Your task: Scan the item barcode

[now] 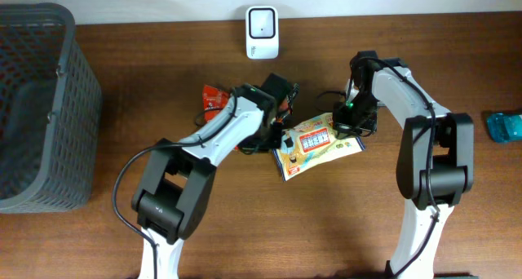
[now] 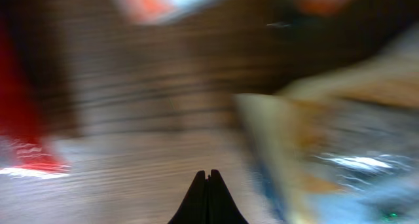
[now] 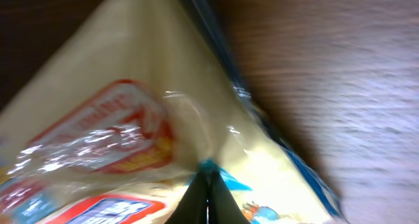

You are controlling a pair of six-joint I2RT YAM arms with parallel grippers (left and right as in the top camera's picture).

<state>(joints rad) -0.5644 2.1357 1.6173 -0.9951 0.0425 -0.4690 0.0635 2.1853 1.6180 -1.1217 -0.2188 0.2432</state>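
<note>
Roughly at the middle of the brown wooden table [image 1: 245, 230] lies the yellow plastic snack packet [image 1: 318, 144], flat and printed side up, with one gripper at each end of it.

The left gripper [image 1: 277, 137] sits at the packet's left edge. From the left wrist view, which is heavily blurred, the left gripper [image 2: 208, 188] has its two dark fingers pressed together to a single point with nothing between them. The packet [image 2: 340, 139] lies to the right of those fingers and beyond them, apart from the tips, with bare wood directly ahead. A red wrapper [image 2: 23, 119] shows at the left edge of that view; overhead it appears as a small red packet [image 1: 214, 95] behind the left arm.

The right gripper [image 1: 347, 122] is at the packet's upper right corner. In the right wrist view the right gripper [image 3: 208, 191] also has its fingers closed into one point, and the tips meet the glossy film of the packet [image 3: 131, 119], which fills most of that view. Whether any film is caught between them cannot be told.

A white barcode scanner [image 1: 262, 32] stands at the table's far edge, well apart from the packet. A dark grey mesh basket [image 1: 77, 108] stands at the far left.
</note>
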